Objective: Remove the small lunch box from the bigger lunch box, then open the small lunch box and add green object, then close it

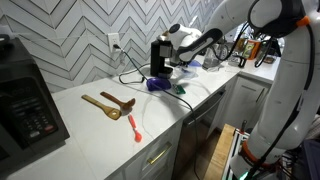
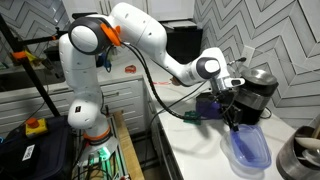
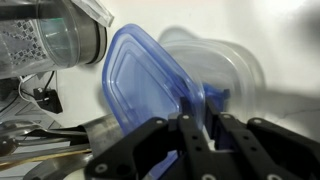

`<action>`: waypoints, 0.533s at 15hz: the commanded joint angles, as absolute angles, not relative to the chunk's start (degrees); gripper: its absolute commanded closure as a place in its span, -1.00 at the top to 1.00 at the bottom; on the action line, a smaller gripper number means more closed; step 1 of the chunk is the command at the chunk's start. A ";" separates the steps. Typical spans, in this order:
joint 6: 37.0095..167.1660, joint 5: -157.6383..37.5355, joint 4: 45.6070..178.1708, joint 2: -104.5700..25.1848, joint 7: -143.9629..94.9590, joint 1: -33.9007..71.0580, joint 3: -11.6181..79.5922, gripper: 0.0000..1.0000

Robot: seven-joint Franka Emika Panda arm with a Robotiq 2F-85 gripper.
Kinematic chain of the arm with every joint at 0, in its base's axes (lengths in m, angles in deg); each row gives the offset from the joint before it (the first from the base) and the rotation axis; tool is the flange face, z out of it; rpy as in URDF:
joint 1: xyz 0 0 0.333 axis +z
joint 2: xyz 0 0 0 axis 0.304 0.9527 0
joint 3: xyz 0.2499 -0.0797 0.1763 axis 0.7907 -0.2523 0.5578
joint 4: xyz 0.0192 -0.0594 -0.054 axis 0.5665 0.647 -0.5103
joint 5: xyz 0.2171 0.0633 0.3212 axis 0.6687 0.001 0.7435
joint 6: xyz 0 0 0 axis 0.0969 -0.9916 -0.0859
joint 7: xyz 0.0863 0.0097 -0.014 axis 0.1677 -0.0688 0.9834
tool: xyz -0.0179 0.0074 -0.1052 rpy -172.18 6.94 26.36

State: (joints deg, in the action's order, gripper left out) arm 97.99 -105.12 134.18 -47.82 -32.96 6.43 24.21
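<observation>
My gripper [image 3: 190, 125] is shut on the edge of a flat purple-blue lid [image 3: 150, 80] and holds it tilted. The lid hangs below the gripper [image 2: 234, 118] above the counter in an exterior view [image 2: 248, 150]. Behind the lid sits the paler, rounded bigger lunch box [image 3: 225, 65], also seen under the gripper [image 1: 163, 72] as a clear shape [image 1: 157, 85]. A dark blue patch [image 3: 215, 97] inside it may be the small lunch box. The tiny green object [image 1: 183, 92] lies on the counter beside it [image 2: 186, 117].
Two wooden spoons [image 1: 108, 103] and a red-orange utensil [image 1: 134, 127] lie on the white counter. A black appliance [image 1: 25, 100] stands at one end. A dark appliance [image 2: 262, 85] stands right behind the gripper, and a metal pot [image 2: 300, 155] stands near it.
</observation>
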 commanded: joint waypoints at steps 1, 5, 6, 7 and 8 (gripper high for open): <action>96.25 -107.00 135.80 -49.71 -33.62 6.77 24.34 -0.91; 95.73 -107.92 135.99 -51.03 -34.15 6.86 24.52 -0.91; 95.59 -108.18 136.09 -51.43 -34.29 6.89 24.59 -0.91; 95.30 -108.72 136.19 -51.90 -34.58 6.94 24.67 -0.91; 95.05 -109.01 136.27 -52.29 -34.69 6.95 24.78 -0.91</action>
